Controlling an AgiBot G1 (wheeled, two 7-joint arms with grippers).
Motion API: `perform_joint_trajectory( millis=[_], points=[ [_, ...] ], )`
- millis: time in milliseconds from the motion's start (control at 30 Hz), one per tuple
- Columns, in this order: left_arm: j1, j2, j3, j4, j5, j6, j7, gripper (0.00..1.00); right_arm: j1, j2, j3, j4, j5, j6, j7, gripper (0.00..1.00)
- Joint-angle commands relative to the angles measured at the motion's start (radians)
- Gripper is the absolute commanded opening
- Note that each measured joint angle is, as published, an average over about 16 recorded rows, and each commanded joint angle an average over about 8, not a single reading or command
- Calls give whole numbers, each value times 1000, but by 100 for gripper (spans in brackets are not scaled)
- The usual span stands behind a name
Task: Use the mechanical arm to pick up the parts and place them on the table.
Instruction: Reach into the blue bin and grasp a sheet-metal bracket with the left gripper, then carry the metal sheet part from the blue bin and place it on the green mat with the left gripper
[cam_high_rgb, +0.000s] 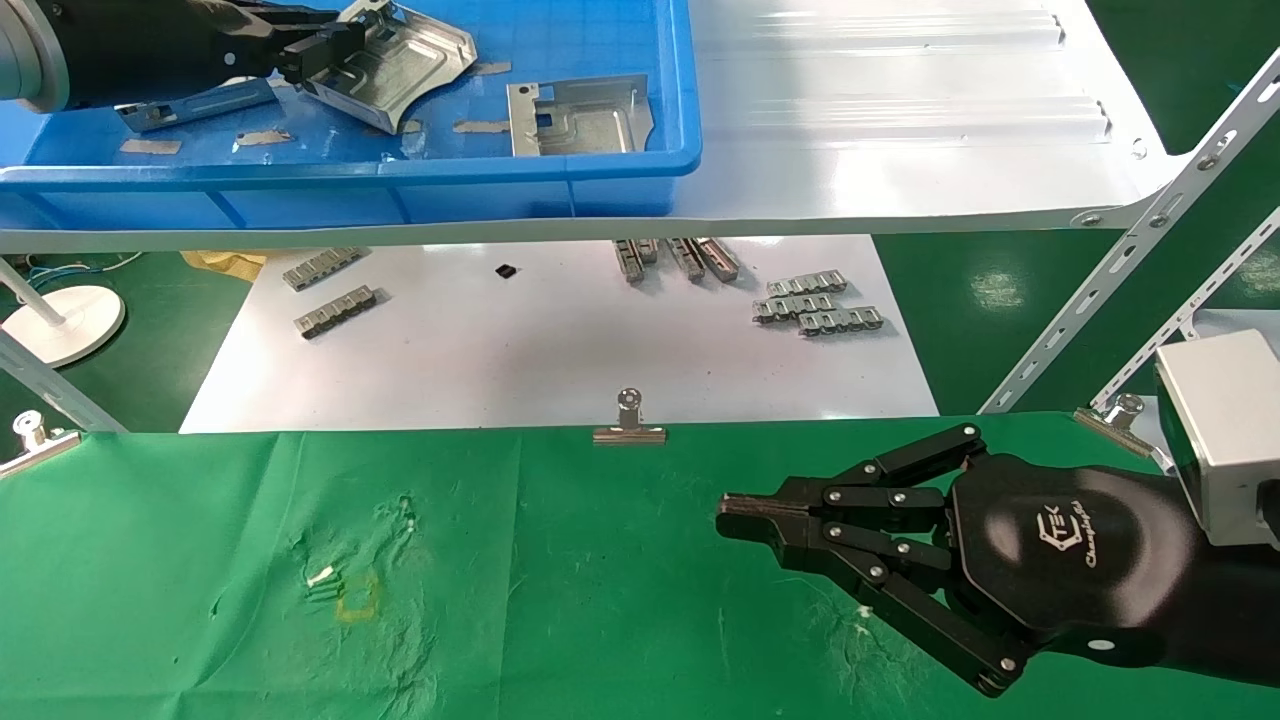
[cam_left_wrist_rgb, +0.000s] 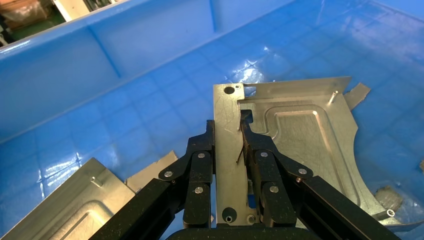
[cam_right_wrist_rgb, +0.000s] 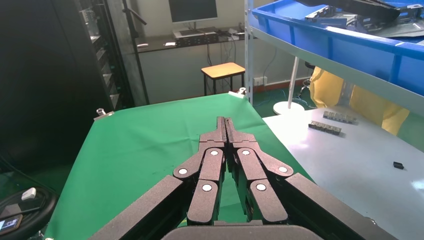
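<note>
My left gripper (cam_high_rgb: 300, 58) is inside the blue tray (cam_high_rgb: 400, 170) on the upper shelf. It is closing on the edge strip of a shiny silver bracket (cam_high_rgb: 405, 62), which sits tilted with one side raised. In the left wrist view the fingers (cam_left_wrist_rgb: 201, 150) are on both sides of that bracket's (cam_left_wrist_rgb: 300, 145) flat strip. A second bracket (cam_high_rgb: 580, 115) lies flat to its right. A third (cam_high_rgb: 190, 106) lies partly hidden under the left arm and also shows in the left wrist view (cam_left_wrist_rgb: 65, 200). My right gripper (cam_high_rgb: 735, 520) is shut and empty, low over the green cloth table (cam_high_rgb: 500, 580).
The glossy white shelf (cam_high_rgb: 900, 150) carries the tray. On the white board below lie grey link strips (cam_high_rgb: 815, 305). Binder clips (cam_high_rgb: 628, 425) hold the cloth's far edge. Slanted perforated shelf struts (cam_high_rgb: 1130, 240) stand at the right. A yellow square mark (cam_high_rgb: 358, 597) is on the cloth.
</note>
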Motion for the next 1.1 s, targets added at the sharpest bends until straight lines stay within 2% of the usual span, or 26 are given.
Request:
perform_joint_trajectory(
  millis=[33,133,167,300,467,667,833,967,1100],
  points=[
    [-3,-1,-4,-2,-5,2,1,0,0,0,0,0,0,0,0,65],
    [-10,-7,-15,-12,-22,30,13,0,0,0,0,0,0,0,0,97],
    [-12,-11,-19,-16,-28,45,18,0,0,0,0,0,0,0,0,100],
    [-15,-29,-32,-33,-49,132,47,0,0,0,0,0,0,0,0,100],
    [-15,-63,-43,-59,-69,299,99,0,0,0,0,0,0,0,0,100],
    [-14,-101,-55,-88,-94,506,176,0,0,0,0,0,0,0,0,100],
    [3,-124,-56,-130,-114,624,256,0,0,0,0,0,0,0,0,100],
    [65,-155,-34,-244,-155,657,343,0,0,0,0,0,0,0,0,100],
    [168,-225,24,-448,-249,662,408,0,0,0,0,0,0,0,0,100]
  ],
)
